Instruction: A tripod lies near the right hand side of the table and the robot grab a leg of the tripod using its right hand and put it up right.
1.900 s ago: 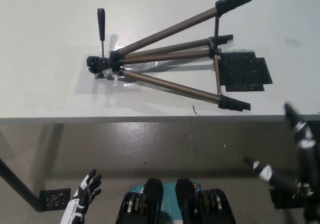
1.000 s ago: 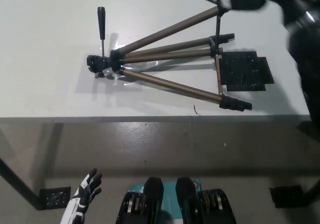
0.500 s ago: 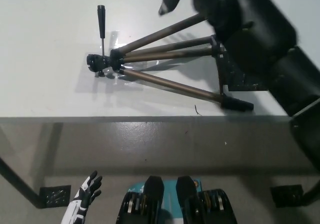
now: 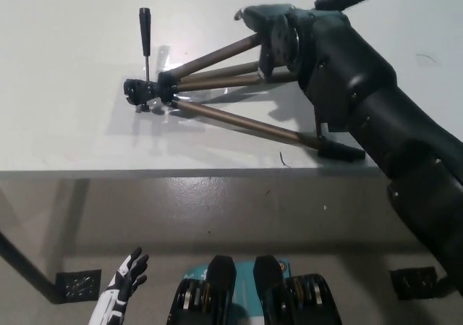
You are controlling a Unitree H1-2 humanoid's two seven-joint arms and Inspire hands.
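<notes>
The tripod [image 4: 217,115] lies flat on the white table [image 4: 65,129], its head [image 4: 139,93] to the left and its pan handle [image 4: 145,28] pointing away from me. Its brown legs fan out to the right; the near leg ends in a black foot [image 4: 341,151]. My black right hand [image 4: 271,39] rests over the far and middle legs, about halfway along them. Whether it grips a leg is hidden by the hand itself. The forearm [image 4: 376,115] covers the middle legs' right ends. My white left hand [image 4: 127,276] hangs open at the lower left, below table height.
The table's front edge [image 4: 181,171] runs across the middle of the view, with grey floor below it. A black table leg [image 4: 25,271] and a black floor plate [image 4: 78,286] sit at the lower left; another plate [image 4: 414,281] lies at the lower right.
My right arm has swung up from the lower right over the table, and its hand has come down onto the tripod's legs. The tripod and my left hand have barely shifted.
</notes>
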